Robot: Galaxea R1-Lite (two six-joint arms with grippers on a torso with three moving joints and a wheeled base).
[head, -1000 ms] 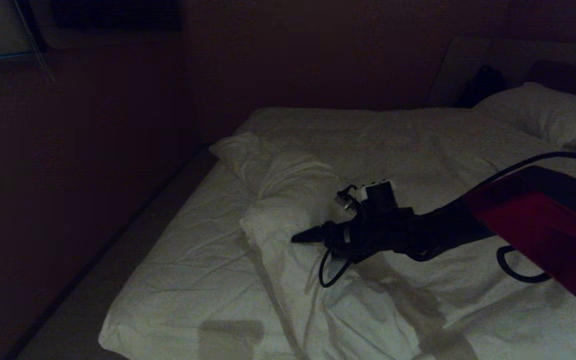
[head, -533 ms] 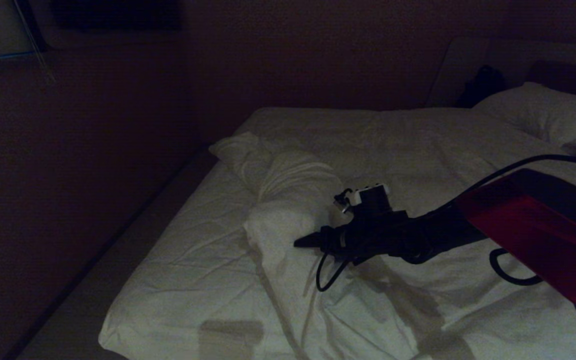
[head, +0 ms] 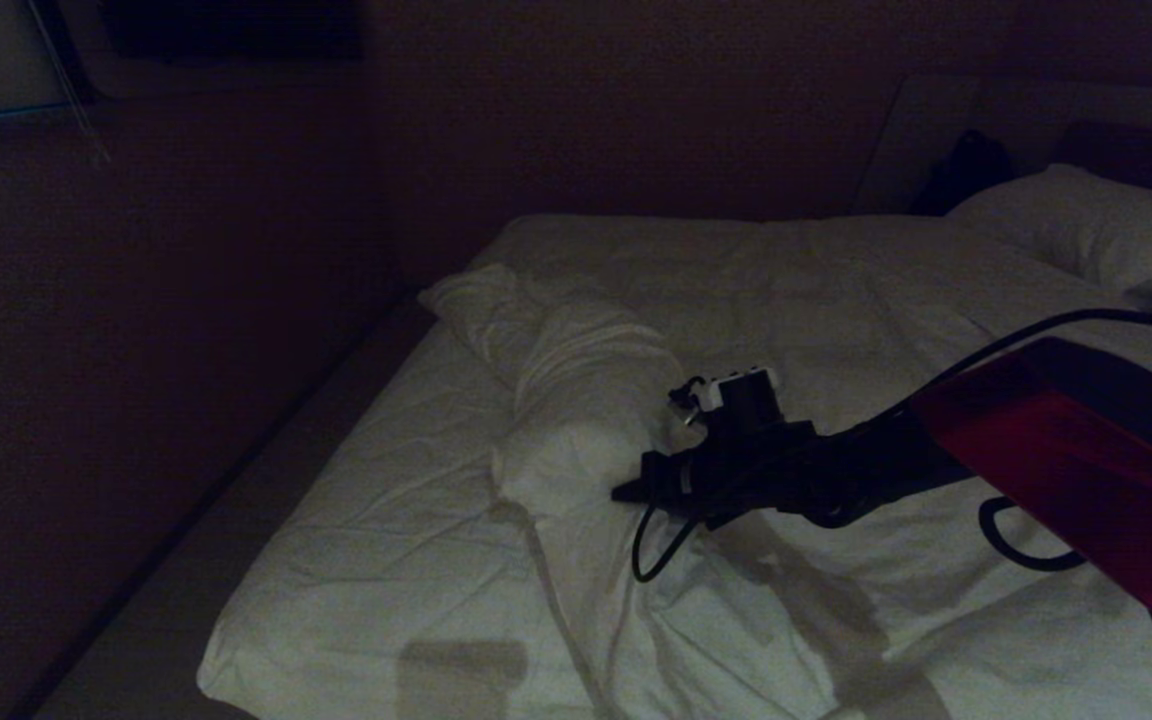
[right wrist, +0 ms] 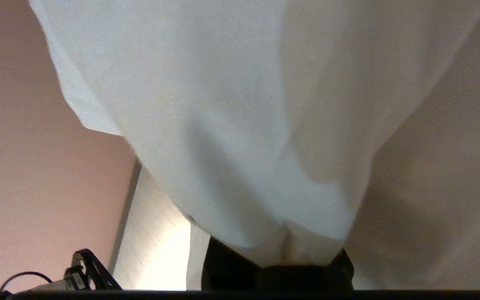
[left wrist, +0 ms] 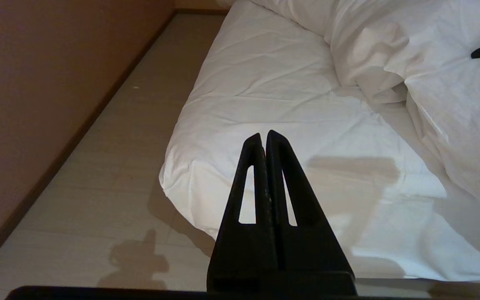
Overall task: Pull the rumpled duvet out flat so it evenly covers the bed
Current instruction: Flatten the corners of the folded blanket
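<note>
The white duvet (head: 576, 400) lies rumpled on the bed (head: 386, 520), its near-left part folded back into a thick roll that leaves bare creased sheet at the bed's left corner. My right gripper (head: 624, 491) reaches in from the right, tilted down, and is shut on the edge of that roll. In the right wrist view the duvet (right wrist: 240, 125) fills most of the picture and its cloth is bunched between the black jaws, hiding the tips. My left gripper (left wrist: 263, 135) hangs shut and empty over the bed's near-left corner, out of the head view.
A pillow (head: 1086, 230) lies at the far right against the dark headboard (head: 1136, 150). A narrow strip of floor (head: 186, 560) runs between the bed's left side and a wall (head: 136, 350). A black cable (head: 651, 545) loops under the right wrist.
The right gripper's open fingers have shut on the duvet's folded edge, their tips now sunk into the cloth. The arm has barely shifted. The left gripper has not moved.
</note>
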